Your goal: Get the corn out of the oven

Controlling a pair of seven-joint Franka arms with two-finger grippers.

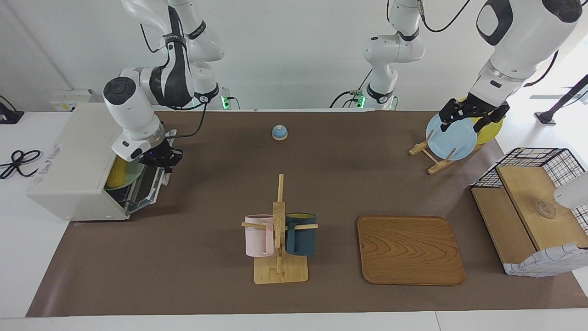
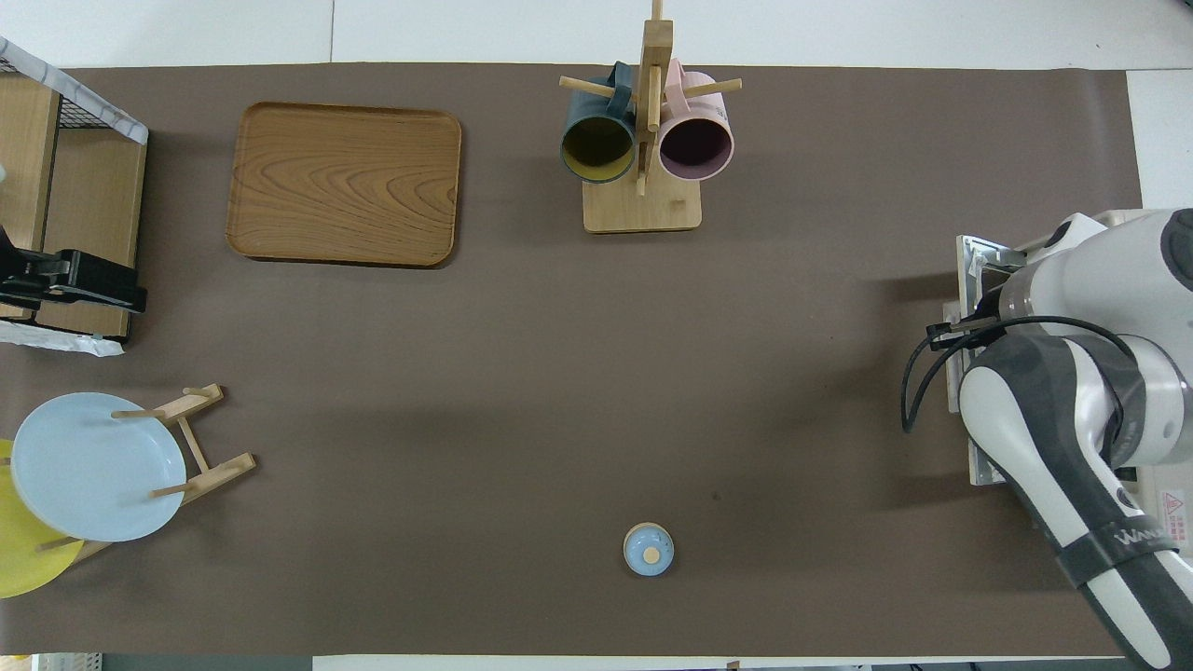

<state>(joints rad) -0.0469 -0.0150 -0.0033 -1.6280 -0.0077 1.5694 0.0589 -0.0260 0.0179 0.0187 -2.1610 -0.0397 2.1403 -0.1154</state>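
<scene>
A brown mat [image 1: 206, 257] covers the white table [image 1: 14, 276]. On it, in the facing view: a mug rack [image 1: 280, 271] at centre, a wooden tray [image 1: 410, 250] at its 3 o'clock, a small blue bell [image 1: 279, 132] at 12, the oven [image 1: 78, 165] at 9, a plate rack [image 1: 432, 158] at 2, and a wire basket shelf [image 1: 528, 211] at 3.

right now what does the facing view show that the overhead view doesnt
Only the facing view shows the corn, lying on a pale green plate inside the oven, with the right gripper at the oven's open front. It also shows the left gripper up in the air beside the blue plate.

Both views look into the mouths of the dark blue mug and pink mug.

Both show the wooden tray, the mug rack and the small blue bell.
</scene>
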